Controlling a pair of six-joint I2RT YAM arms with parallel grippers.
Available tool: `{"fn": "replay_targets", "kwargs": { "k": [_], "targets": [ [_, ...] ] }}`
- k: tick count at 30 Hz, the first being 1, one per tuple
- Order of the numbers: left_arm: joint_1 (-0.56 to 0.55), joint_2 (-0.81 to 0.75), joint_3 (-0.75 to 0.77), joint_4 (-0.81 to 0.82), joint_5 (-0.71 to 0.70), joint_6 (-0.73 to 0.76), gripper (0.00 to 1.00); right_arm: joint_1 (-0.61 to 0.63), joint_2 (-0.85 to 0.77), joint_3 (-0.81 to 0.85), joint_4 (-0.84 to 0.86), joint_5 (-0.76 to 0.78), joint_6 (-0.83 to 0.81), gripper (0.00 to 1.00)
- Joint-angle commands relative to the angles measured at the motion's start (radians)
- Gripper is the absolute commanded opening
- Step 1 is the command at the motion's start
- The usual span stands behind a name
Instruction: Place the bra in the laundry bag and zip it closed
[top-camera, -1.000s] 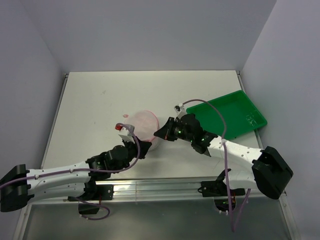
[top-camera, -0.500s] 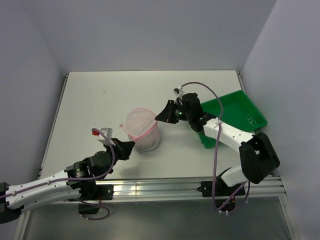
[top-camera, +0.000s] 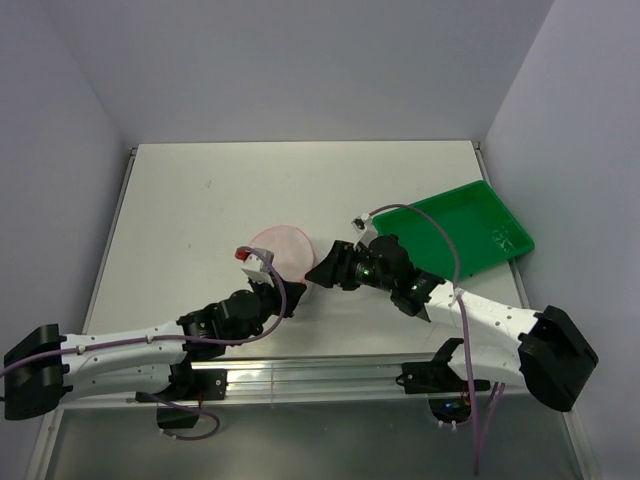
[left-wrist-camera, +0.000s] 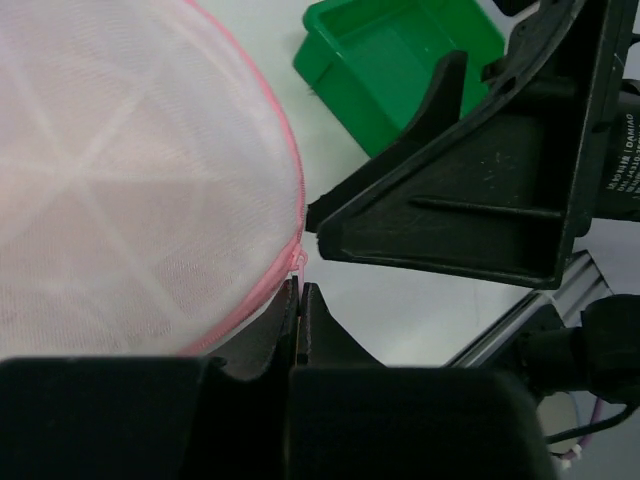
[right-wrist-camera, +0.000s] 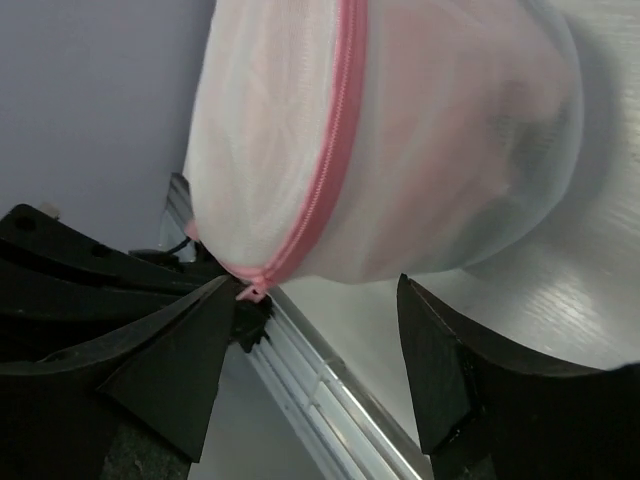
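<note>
Left arm reaches in from lower left across the white table (top-camera: 190, 200). Left gripper (left-wrist-camera: 298, 290) is clenched, tips pressed together, pinching the pink zipper (right-wrist-camera: 335, 150) end at the near lower edge of the laundry bag (top-camera: 283, 250). The bag sits mid-table, round, domed mesh top up. The zipper line looks closed where the right wrist view shows it, and the far side is hidden. The bra (right-wrist-camera: 450, 120) is inside the bag, showing only as a pale pink mass through the mesh. Right gripper (right-wrist-camera: 317, 282) is just beside the bag's right side, jaws spread wide, gripping nothing, its fingers clear of the mesh. Green tray (top-camera: 500, 210) lies well to the right, near the table's right edge.
</note>
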Motion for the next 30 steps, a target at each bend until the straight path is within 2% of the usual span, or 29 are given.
{"fn": "replay_targets", "kwargs": {
  "k": [1,5,7,9,13,17,24,30],
  "targets": [
    [-0.006,0.014,0.038,0.121,0.064,0.012,0.00,0.024,-0.002,0.007,0.123,0.025,0.053,0.73],
    [-0.006,-0.003,0.032,0.100,0.065,0.018,0.00,0.024,0.077,0.081,0.129,0.000,0.034,0.63],
    [-0.006,-0.018,0.026,0.091,0.056,0.012,0.00,0.024,0.104,0.085,0.147,0.008,0.040,0.41],
    [-0.006,-0.043,0.029,0.060,0.048,0.013,0.00,0.023,0.116,0.090,0.164,0.038,0.052,0.24],
    [-0.006,-0.072,0.033,0.029,0.032,0.038,0.00,0.015,0.146,0.125,0.155,0.057,0.041,0.05],
    [-0.006,-0.087,0.035,0.000,0.039,0.032,0.00,-0.006,0.159,0.142,0.149,0.100,0.033,0.00],
    [-0.006,-0.187,-0.025,-0.101,0.010,-0.031,0.00,-0.086,0.209,0.185,0.141,0.080,0.013,0.00],
    [-0.006,-0.379,-0.066,-0.452,-0.135,-0.146,0.00,-0.186,0.236,0.231,0.111,0.005,-0.049,0.00]
  ]
}}
